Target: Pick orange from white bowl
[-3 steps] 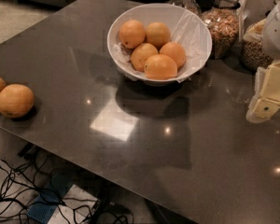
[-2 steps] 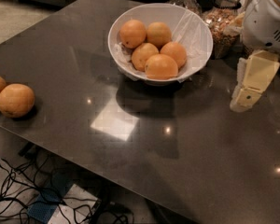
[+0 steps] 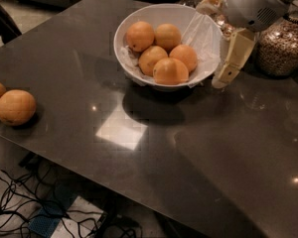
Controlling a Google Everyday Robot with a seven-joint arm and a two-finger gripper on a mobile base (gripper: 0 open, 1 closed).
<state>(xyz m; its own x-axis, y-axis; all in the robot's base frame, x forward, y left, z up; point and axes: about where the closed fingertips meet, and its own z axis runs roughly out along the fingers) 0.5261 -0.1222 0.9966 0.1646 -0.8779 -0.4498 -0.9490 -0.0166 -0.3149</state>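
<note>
The white bowl (image 3: 120, 37) stands at the back middle of the dark table, lined with crumpled white paper. Several bright oranges lie in it; the nearest orange (image 3: 170, 71) sits at the front and another (image 3: 140, 35) at the back left. My gripper (image 3: 223, 78) hangs from the white arm at the top right. It points down just outside the bowl's right rim, a little above it and beside the paper lining. It holds nothing that I can see.
Two paler yellowish fruits (image 3: 15, 107) lie at the table's left edge. A glass jar of grains (image 3: 283, 43) stands at the back right, behind the arm. Cables lie on the floor (image 3: 20, 207) below the front edge.
My gripper has moved left and toward the back, from the table's right side to right beside the bowl's right rim. The bowl and fruits have not moved.
</note>
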